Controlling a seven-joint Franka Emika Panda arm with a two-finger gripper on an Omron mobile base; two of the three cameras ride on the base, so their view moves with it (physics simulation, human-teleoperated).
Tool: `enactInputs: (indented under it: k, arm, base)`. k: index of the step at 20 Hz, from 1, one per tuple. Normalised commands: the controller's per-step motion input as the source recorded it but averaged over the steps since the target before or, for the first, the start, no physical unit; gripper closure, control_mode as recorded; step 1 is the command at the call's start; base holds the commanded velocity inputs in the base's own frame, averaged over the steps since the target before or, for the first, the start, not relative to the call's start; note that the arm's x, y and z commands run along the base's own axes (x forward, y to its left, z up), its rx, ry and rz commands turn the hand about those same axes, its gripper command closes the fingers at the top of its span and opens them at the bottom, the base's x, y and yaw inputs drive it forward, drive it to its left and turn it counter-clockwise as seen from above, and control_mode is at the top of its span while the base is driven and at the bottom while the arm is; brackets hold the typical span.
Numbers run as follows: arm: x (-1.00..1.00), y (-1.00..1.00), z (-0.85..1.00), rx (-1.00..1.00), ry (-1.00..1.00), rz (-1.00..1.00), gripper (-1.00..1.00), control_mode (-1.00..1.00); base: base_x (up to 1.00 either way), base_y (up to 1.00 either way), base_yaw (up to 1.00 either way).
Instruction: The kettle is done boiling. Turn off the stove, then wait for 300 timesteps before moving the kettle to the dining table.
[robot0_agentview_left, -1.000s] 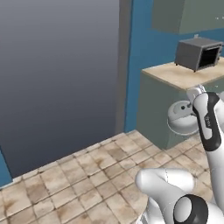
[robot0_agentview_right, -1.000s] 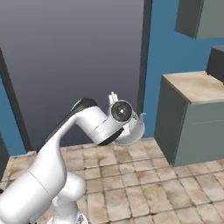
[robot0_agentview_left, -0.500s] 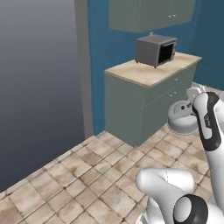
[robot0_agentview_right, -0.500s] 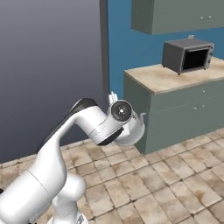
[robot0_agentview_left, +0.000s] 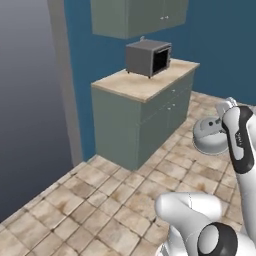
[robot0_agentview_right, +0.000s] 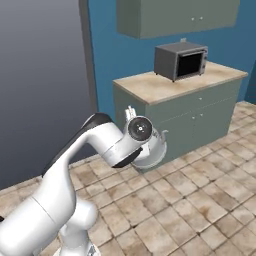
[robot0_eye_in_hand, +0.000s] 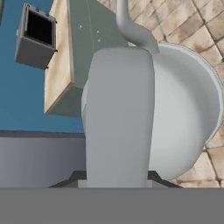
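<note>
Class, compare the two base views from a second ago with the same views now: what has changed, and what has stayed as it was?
The whole scene has slid across both base views, so the base has turned or driven; the counter and the microwave have not moved themselves. They now sit nearer the middle of the picture, and the dark wall has slipped left. Unchanged: the tool still carries the kettle by its handle, held the same way beside the arm.

Blue wall, tan tiled floor (robot0_agentview_left: 115, 200); a grey-green cabinet (robot0_agentview_right: 185, 112) (microwave (robot0_agentview_right: 181, 60) on top) under wall cupboards (robot0_agentview_left: 137, 16).
</note>
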Motion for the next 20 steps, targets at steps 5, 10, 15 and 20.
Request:
enactInputs:
  k: [5,10,15,20]
  arm:
    - [0.0,0.0,0.0,0.0,0.0,0.0,1.0,1.0]
    - [0.0,0.0,0.0,0.0,0.0,0.0,1.0,1.0]
    - [0.0,0.0,0.0,0.0,0.0,0.0,1.0,1.0]
    - [0.0,0.0,0.0,0.0,0.0,0.0,1.0,1.0]
  base:
    - [0.23,-0.46,-0.29]
    - [0.57,-0.63,-0.33]
    - [0.66,-0.59,-0.37]
    - [0.62,-0.4,-0.39]
